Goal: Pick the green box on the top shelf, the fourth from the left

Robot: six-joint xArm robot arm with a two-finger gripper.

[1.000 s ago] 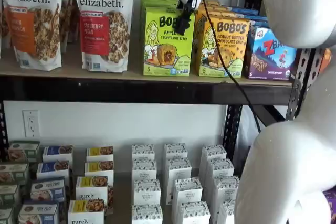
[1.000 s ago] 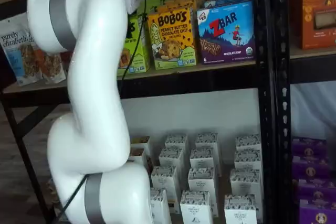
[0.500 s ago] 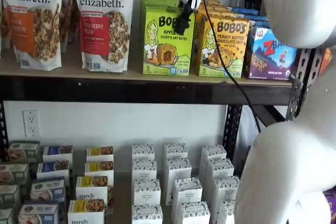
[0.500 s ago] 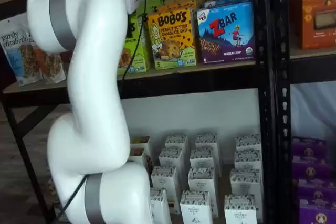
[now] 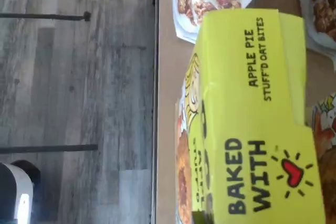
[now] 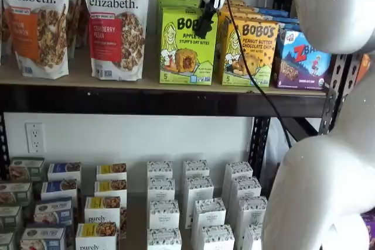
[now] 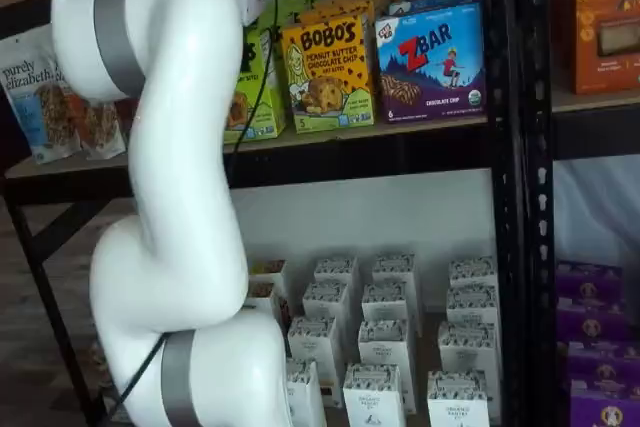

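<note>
The green box (image 6: 186, 48) stands at the front of the top shelf (image 6: 146, 99), with more green boxes behind it. In a shelf view it (image 7: 262, 97) is half hidden by my arm. My gripper (image 6: 204, 24) hangs over the box's upper right corner. One black finger lies across the front face and the other is hidden, so I cannot tell whether it grips. The wrist view shows the box's lime top flap (image 5: 252, 119) close up, on the tan shelf board (image 5: 165, 103).
A yellow-orange Bobo's box (image 6: 249, 54) stands right beside the green box, and a blue Zbar box (image 6: 302, 60) beyond it. Granola bags (image 6: 116, 24) stand on its other side. A black cable (image 6: 252, 74) hangs from the gripper. The lower shelf holds several small white boxes (image 6: 196, 194).
The gripper and the green box have shifted very slightly upward; otherwise nothing has moved.
</note>
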